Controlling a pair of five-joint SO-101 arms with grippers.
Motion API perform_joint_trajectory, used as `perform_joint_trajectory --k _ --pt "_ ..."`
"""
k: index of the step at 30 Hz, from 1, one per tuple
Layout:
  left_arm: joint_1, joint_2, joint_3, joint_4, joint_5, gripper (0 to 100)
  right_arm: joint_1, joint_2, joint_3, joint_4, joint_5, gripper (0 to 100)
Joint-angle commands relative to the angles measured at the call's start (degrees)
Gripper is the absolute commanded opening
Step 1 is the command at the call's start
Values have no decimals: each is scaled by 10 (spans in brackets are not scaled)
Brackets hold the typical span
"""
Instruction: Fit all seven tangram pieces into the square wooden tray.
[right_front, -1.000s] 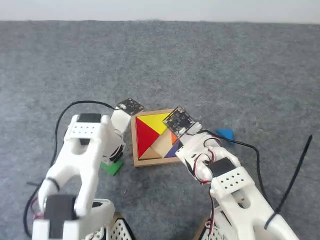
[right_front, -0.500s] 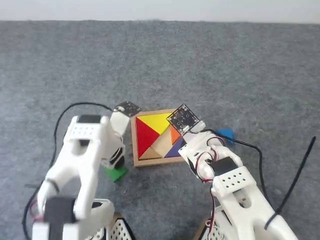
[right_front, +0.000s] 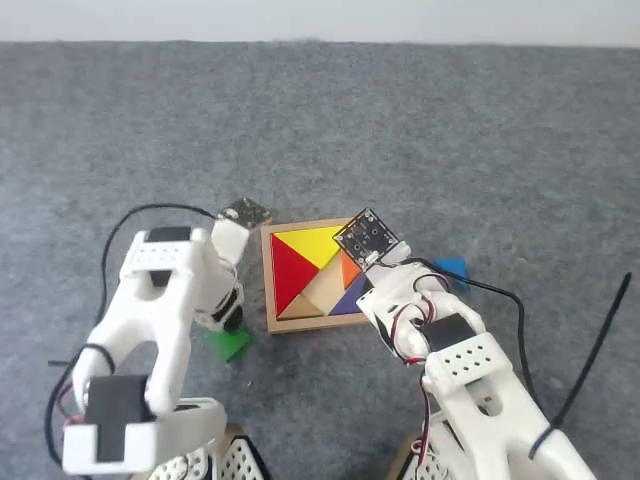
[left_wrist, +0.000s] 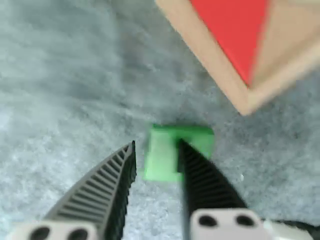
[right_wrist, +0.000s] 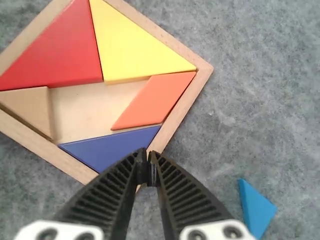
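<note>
The square wooden tray (right_front: 268, 290) holds a red triangle (right_front: 288, 272), a yellow triangle (right_front: 312, 244), an orange piece (right_wrist: 154, 100), a plain wood triangle (right_wrist: 31, 106) and a dark blue triangle (right_wrist: 107, 148). A green square piece (left_wrist: 167, 152) lies on the carpet just off the tray's corner (left_wrist: 207, 50). My left gripper (left_wrist: 156, 145) is open low over it, one finger across its middle. My right gripper (right_wrist: 147, 154) is shut with nothing in it, above the tray rim (right_wrist: 190, 92) by the dark blue triangle. A light blue triangle (right_wrist: 255, 205) lies on the carpet beside the tray.
Grey carpet covers the whole table (right_front: 420, 130). A black cable (right_front: 500, 295) runs from the right arm past the light blue triangle (right_front: 450, 269). The green piece (right_front: 228, 343) sits under the left gripper's fingertips.
The left arm has swung a little left, away from the tray, and the green piece shows more fully beside it. The right arm shifted slightly, then stayed put.
</note>
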Motion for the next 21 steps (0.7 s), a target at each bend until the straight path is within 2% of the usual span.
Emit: perform_joint_trajectory --k 1,5,10,14,21 --pt "-7 33 -1 -18 -5 73 3 0 -44 2 -3 9" --pt "-7 33 5 -18 -6 73 3 0 -44 2 -3 9" --pt "-7 30 19 11 -48 81 3 0 -44 2 -3 9" --pt "-12 -22 44 -4 -11 152 3 0 -44 1 -3 9" --pt "-8 -93 71 -23 -9 131 5 0 -44 1 -3 9"
